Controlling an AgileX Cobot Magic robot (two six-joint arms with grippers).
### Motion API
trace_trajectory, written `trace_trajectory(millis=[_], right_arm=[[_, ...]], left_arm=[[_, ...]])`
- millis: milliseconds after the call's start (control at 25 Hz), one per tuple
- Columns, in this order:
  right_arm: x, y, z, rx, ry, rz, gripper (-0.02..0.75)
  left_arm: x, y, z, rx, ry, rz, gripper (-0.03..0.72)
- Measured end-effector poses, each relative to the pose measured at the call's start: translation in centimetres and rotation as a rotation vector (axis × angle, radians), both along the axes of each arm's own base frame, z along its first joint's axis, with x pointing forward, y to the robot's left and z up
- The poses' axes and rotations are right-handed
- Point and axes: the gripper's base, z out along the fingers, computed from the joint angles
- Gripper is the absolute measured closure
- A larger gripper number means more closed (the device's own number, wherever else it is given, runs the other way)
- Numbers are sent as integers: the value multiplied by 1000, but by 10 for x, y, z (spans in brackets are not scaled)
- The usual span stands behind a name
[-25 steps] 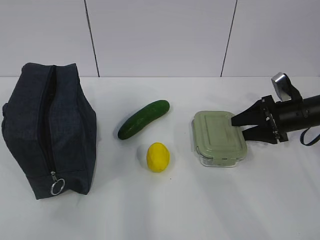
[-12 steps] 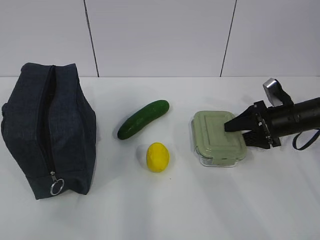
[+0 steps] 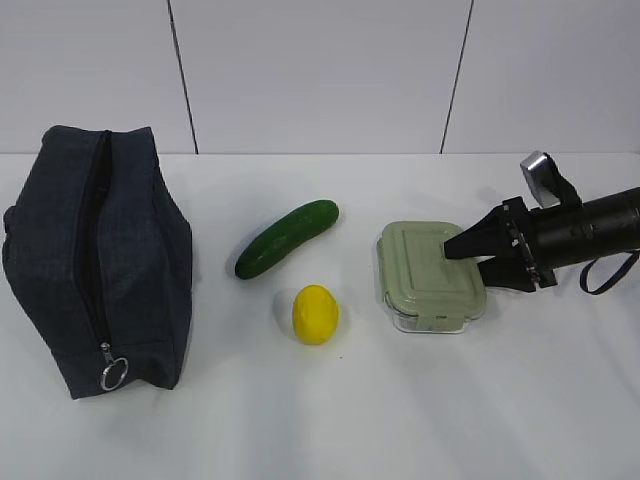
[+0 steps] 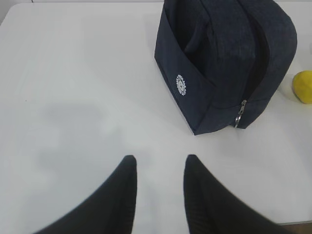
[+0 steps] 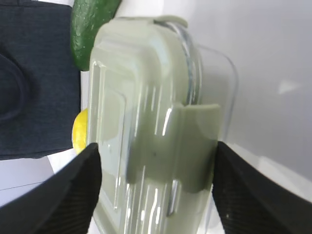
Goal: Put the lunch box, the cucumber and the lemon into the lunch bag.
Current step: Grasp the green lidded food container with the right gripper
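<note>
The lunch box with its sage-green lid sits right of centre on the white table. My right gripper is open, its jaws straddling the box's right end; in the right wrist view a finger stands on each side of the box. The cucumber lies at the centre and the lemon just in front of it. The navy lunch bag stands at the left, unzipped, with its ring pull at the front. My left gripper is open and empty over bare table, short of the bag.
A white panelled wall runs behind the table. The right arm comes in low from the right edge with a cable loop. The left wrist view shows the lemon past the bag's end.
My right gripper has moved left onto the lunch box's right end, and the box has shifted slightly left. The bag, cucumber and lemon have not moved.
</note>
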Motion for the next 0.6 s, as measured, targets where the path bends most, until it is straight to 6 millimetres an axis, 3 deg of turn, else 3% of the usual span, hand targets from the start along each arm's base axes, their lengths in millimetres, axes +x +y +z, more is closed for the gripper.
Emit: trace_trajectory(millis=[600], right_arm=[[0, 0, 0, 0, 2, -1, 210]], left_arm=[[0, 0, 0, 0, 0, 0, 449]])
